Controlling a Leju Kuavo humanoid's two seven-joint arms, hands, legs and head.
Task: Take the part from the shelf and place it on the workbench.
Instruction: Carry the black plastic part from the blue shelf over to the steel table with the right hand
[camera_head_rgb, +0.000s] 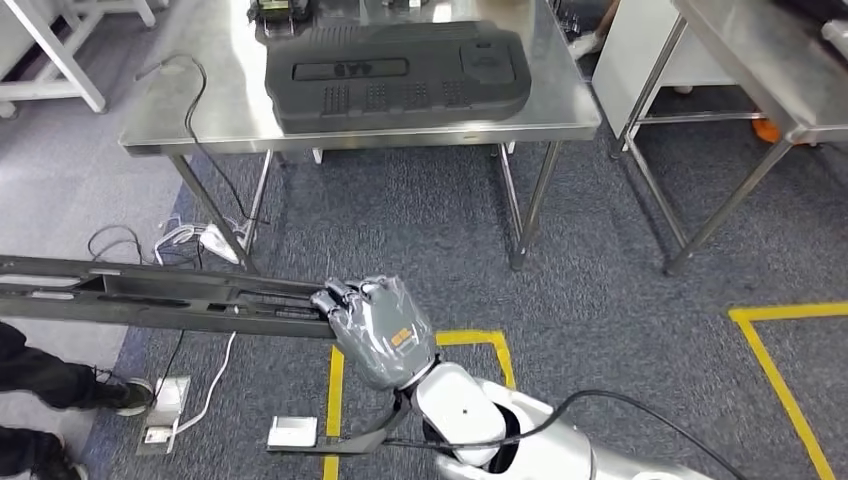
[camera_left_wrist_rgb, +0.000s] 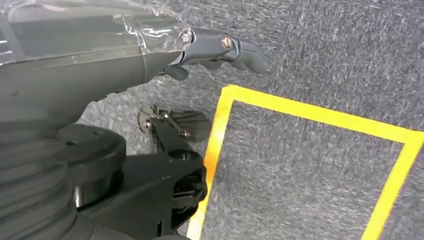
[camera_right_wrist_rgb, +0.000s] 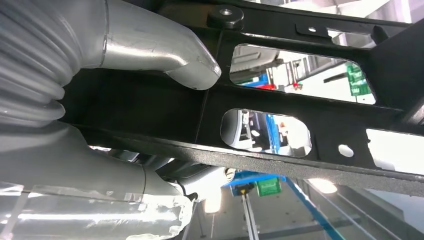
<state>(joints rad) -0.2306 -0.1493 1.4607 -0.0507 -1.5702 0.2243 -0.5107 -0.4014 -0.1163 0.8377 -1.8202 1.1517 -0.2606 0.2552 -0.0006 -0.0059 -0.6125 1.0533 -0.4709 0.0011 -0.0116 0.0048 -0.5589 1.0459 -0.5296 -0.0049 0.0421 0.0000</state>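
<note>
A large moulded part (camera_head_rgb: 395, 72) lies on the table (camera_head_rgb: 200, 110), toward its front edge and right of its middle. A cable (camera_head_rgb: 195, 110) runs across the table's left part and drops over the front edge to the floor (camera_head_rgb: 600, 290). A second table (camera_head_rgb: 770, 70) stands to the right, apart from the first. In front of the table, over the floor, the right hand (camera_head_rgb: 375, 325) grips the right end of a long frame part (camera_head_rgb: 150, 295) that stretches away to the left. A person's feet (camera_head_rgb: 60, 400) stand on the floor at the left, below the frame. Floor tape (camera_head_rgb: 470, 340) lies under the hand. The left hand (camera_left_wrist_rgb: 220, 50) hangs over the floor beside the tape.
</note>
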